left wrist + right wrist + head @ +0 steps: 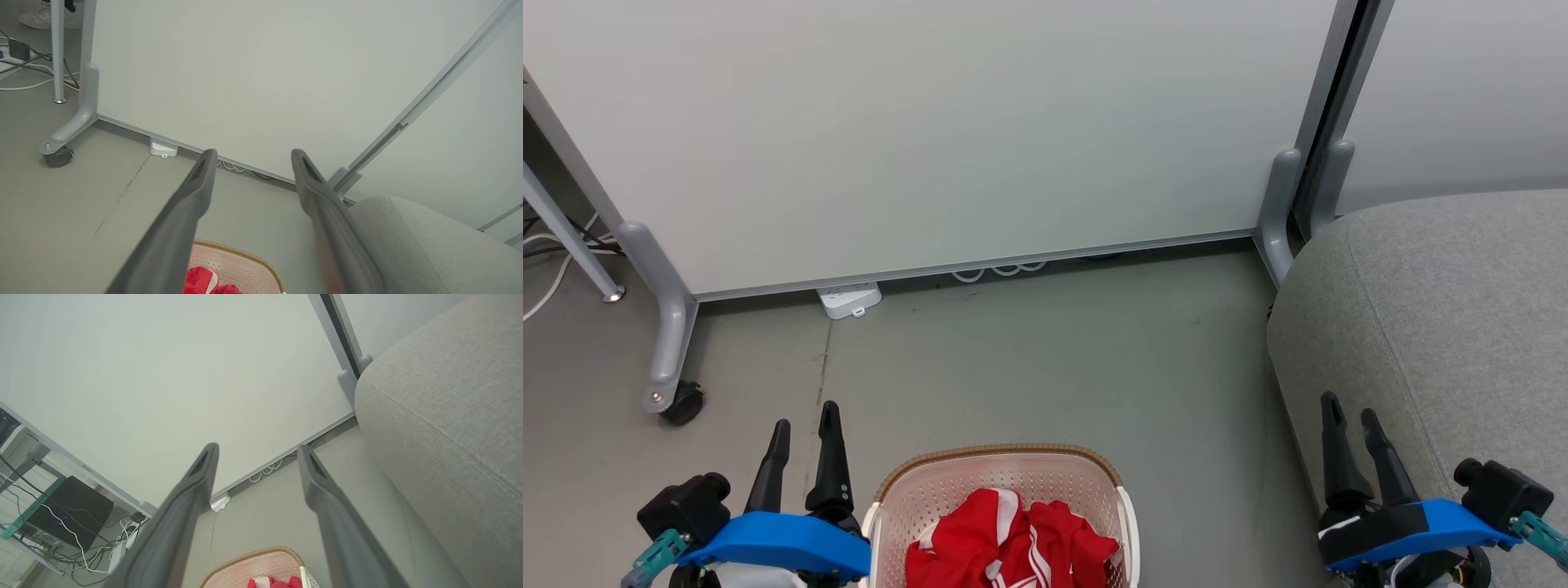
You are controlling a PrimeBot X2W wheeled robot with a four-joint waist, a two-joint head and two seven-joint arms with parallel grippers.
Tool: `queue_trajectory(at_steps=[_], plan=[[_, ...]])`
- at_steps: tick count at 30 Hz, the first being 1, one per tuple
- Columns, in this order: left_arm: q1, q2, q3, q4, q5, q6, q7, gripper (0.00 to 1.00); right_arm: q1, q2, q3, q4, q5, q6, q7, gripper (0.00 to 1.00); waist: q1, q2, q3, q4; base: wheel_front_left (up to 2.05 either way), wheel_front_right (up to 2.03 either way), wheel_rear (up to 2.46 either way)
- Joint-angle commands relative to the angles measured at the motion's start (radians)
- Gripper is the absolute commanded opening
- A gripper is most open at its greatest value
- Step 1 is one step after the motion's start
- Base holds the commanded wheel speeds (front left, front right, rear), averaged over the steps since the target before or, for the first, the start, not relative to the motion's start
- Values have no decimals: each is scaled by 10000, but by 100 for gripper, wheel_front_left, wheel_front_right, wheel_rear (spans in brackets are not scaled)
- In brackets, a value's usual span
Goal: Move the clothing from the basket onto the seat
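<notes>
Red clothing (1013, 539), soft and crumpled with white stripes running through it, lies heaped in the basket (1005, 451). The basket is an oval cream plastic tub with perforated walls and a brown woven-look rim, standing on the smooth grey floor (1045, 367) directly in front of the robot. Both arms are held low, one on either side of the basket, with their long dark fingers pointing forward toward the white partition panel (931, 122). The left hand (805, 415) hangs just beside the basket's left side, above bare floor; its two tapered fingers are spread apart with nothing between them. The right hand (1349, 406) hangs over the near edge of the seat (1445, 327), its fingers likewise parted and empty. A glossy blue bracket (784, 543) sits behind the fingers of each hand. The seat is a big rounded cushion in light grey woven upholstery with a stitched seam curving along its edge, and a strip of floor separates it from the basket on its left. The panel rests on curved grey legs, one ending in a black caster (682, 403), and a white power strip (849, 299) lies at its foot.
</notes>
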Motion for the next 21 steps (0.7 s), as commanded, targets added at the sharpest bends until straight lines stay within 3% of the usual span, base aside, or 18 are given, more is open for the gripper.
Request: queue_trajectory(at_steps=[1, 21], plan=[[-245, 71, -33, -39, 273, 42, -97, 100, -288, -24, 30, -33, -277, 0, -85, 100, 0, 0, -2, 4, 0, 0, 0], [-330, 83, -415, 257, 2083, 224, -580, 100, -338, -24, 210, 264, -2225, 0, -585, 100, 0, 0, -10, 58, 0, 0, 0]])
